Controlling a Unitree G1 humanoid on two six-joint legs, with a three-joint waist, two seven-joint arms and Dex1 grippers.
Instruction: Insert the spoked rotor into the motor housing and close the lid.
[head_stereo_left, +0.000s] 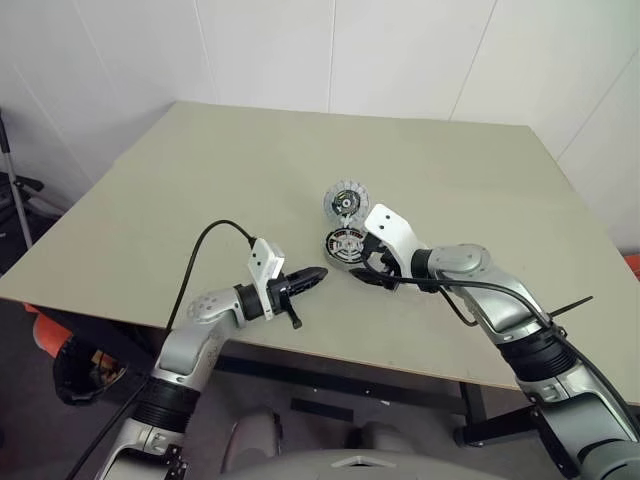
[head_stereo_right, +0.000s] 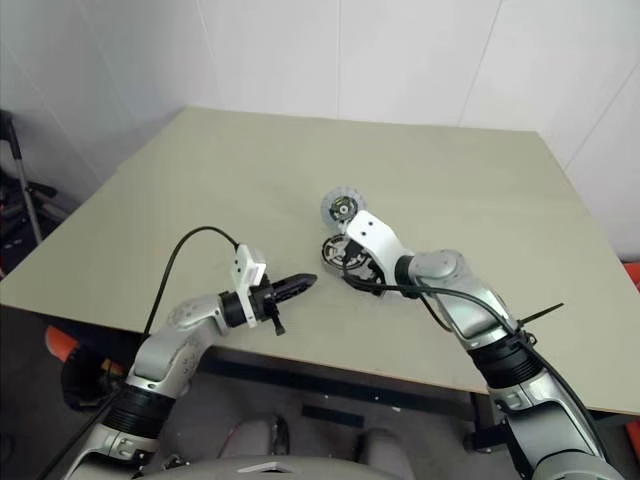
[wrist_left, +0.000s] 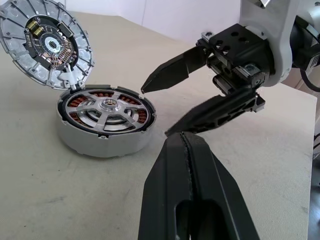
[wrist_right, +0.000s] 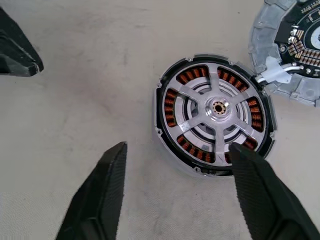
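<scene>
On table (head_stereo_left: 200, 190), rotor (wrist_right: 216, 108) is seated in housing (wrist_left: 102, 142). Lid (wrist_left: 47, 42) is propped tilted against housing's far side, just beyond right gripper (wrist_right: 180, 185), which is nearer, spread wide, empty. Left gripper (head_stereo_left: 312, 277) is closed, empty, pointed level toward housing.

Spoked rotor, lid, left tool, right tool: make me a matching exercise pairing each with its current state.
Column one:
1. spoked rotor
2. lid
3. left tool
4. right tool

Column two:
A. shut, holding nothing
B. open, beside the motor housing
C. seated in the housing over the copper windings
D. tilted up, its edge at the housing's rim

Pairs: 1-C, 2-D, 3-A, 4-B
</scene>
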